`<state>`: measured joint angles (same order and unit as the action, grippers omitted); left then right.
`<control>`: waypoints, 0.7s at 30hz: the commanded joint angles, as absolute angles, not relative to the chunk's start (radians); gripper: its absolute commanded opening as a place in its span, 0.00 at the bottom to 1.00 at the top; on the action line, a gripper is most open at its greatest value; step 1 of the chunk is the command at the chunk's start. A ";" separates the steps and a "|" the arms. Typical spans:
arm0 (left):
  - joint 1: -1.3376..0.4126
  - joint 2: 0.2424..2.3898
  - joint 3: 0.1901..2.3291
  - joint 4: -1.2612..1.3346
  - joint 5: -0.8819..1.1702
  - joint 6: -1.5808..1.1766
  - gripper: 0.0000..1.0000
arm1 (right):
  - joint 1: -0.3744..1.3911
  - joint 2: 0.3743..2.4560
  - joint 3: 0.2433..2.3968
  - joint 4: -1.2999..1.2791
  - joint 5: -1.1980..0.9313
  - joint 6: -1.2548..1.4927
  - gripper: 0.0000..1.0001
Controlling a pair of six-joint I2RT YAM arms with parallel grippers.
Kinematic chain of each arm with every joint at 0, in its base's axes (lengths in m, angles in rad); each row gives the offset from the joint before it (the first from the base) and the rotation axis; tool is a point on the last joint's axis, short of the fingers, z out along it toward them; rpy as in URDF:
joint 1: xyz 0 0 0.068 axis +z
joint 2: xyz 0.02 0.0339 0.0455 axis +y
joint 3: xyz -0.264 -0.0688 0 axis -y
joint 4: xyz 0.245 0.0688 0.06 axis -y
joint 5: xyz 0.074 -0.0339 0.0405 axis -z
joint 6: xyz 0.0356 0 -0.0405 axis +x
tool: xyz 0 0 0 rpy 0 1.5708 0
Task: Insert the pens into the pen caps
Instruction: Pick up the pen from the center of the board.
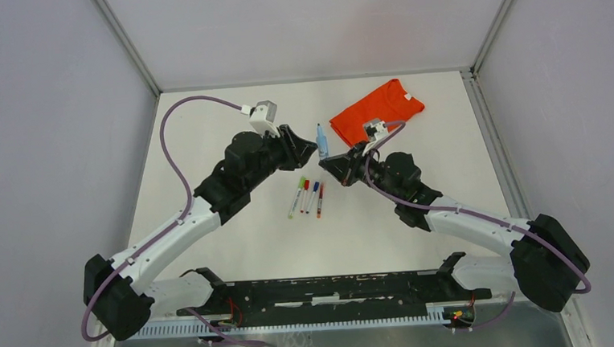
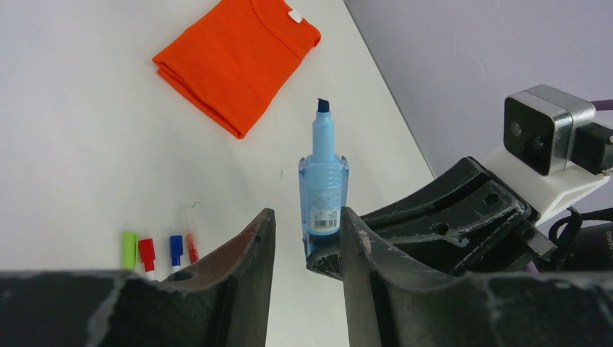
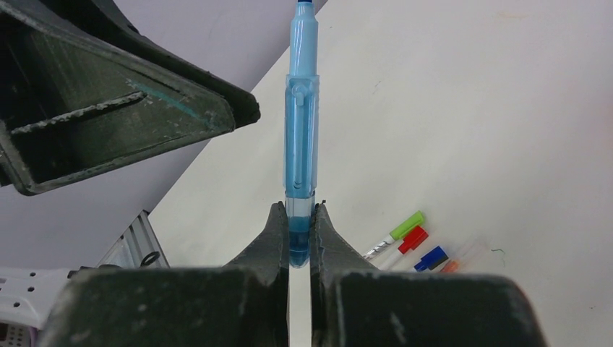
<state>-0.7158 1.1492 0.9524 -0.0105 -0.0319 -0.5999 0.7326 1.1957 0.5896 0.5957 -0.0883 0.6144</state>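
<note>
R gripper pinches blue pen by its bottom end, pen upright in mid-air. L gripper stands part open just beside it, no clear contact. Risk: if L closes off-centre it levers pen askew or out of that thin end-grip.

**Where things sit around the row of pens**

The row of four pens lies side by side on the table, nearer my bases than either gripper. Just behind the row is the highlighter. Its near end sits between the fingers of my right gripper, and its tip points away from the row. My left gripper reaches in from behind-left of the row, and the highlighter sits just beyond its fingertips. The folded shirt lies behind-right of the row, farther back.
</note>
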 commanded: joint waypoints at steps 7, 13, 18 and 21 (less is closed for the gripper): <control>-0.723 1.161 0.981 0.011 -0.108 -0.562 0.44 | 0.730 1.193 0.623 0.651 -0.219 0.596 0.00; -0.723 1.163 0.983 -0.012 -0.153 -0.571 0.44 | 0.731 1.201 0.620 0.675 -0.269 0.588 0.00; -0.723 1.164 0.987 -0.026 -0.176 -0.577 0.44 | 0.731 1.211 0.621 0.690 -0.319 0.581 0.00; -0.723 1.170 0.991 -0.028 -0.178 -0.579 0.44 | 0.732 1.215 0.620 0.694 -0.341 0.579 0.00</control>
